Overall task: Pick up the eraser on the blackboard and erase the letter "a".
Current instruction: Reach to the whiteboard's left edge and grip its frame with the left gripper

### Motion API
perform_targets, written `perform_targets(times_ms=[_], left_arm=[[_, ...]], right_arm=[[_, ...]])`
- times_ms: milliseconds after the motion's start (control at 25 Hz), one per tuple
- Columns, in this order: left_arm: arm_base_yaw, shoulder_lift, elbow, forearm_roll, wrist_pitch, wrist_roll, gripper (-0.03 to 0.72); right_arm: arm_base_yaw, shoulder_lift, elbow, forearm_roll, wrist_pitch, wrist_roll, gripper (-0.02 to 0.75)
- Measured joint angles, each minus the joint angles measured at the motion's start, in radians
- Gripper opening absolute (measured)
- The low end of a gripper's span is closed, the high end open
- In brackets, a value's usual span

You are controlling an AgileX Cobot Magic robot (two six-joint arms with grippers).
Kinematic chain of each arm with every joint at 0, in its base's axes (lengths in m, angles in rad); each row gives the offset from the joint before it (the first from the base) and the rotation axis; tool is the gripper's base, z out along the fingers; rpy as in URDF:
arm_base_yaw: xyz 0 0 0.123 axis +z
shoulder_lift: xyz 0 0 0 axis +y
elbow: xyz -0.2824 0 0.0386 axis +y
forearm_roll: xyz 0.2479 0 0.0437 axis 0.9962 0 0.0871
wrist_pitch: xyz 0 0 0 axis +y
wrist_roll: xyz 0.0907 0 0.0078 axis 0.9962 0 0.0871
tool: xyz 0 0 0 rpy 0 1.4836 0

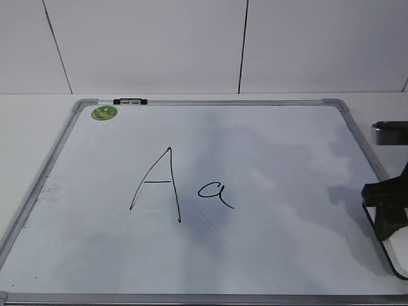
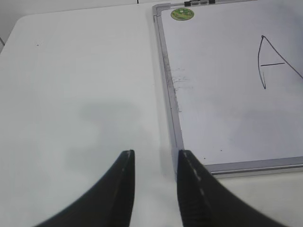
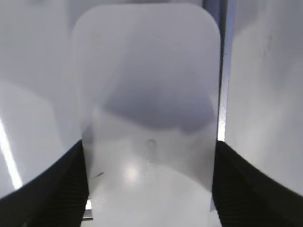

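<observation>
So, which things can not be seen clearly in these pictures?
- Eraser: right wrist view is blurred, so its lettering and whether the right gripper touches it are unclear.
- In the exterior view, that gripper hides the eraser and is cut by the frame edge.
- Letter "a": outside both wrist views.
- Green sticker: print too small.

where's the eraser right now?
The eraser sits between the right gripper fingers in the right wrist view, at the blackboard's right edge by the frame.
</observation>
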Motion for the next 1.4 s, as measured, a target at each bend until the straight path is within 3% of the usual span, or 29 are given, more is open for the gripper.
perform_targets(times_ms=[360,1040,1400], left_arm=[[0.000,0.000,0.000,0.000,0.000,0.000,0.235],[0.000,0.000,0.000,0.000,0.000,0.000,0.235],[0.000,0.000,0.000,-0.002,0.000,0.000,0.235]], right_arm=[[0.020,-0.167,-0.036,-0.002,0.102,0.000,0.535],[0.313,-0.254,-0.036,0.006,0.109,-0.002,0.535],[0.324,-0.254,-0.036,0.010,0.100,-0.014,0.535]])
